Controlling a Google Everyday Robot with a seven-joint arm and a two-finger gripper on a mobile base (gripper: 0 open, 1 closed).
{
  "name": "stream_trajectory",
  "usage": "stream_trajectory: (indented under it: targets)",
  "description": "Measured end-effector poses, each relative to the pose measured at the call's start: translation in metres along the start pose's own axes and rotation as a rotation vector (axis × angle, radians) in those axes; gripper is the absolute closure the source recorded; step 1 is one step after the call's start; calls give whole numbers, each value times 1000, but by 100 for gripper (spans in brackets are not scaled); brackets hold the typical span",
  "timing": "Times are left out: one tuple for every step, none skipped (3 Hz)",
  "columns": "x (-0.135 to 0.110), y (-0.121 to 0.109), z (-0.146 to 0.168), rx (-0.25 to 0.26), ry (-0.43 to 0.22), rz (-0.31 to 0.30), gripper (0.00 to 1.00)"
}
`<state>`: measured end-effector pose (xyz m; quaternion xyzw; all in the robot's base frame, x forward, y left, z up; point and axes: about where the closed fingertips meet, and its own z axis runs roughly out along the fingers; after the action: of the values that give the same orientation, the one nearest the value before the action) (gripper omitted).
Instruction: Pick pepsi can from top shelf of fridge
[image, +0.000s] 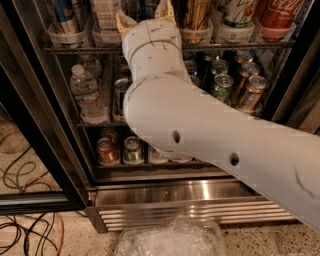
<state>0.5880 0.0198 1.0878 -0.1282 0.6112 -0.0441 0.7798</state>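
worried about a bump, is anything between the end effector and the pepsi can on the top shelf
Nothing visible does. The end effector is up at the top shelf with its fingers spread either side of the pepsi can. The neighbouring gold can stands beside, not between. The arm hides the can's lower part.

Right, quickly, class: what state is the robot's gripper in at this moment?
Gripper: up at the thin wire top shelf of the black-framed fridge; part open, not holding anything.
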Motion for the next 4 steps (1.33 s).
stream_trajectory:
  targets:
    - [5,-3,1,10,13,3,41]
    - [8,-5,4,15,25,7,42]
    - [11,-6,13,19,35,13,42]
    - [14,-8,22,27,43,20,42]
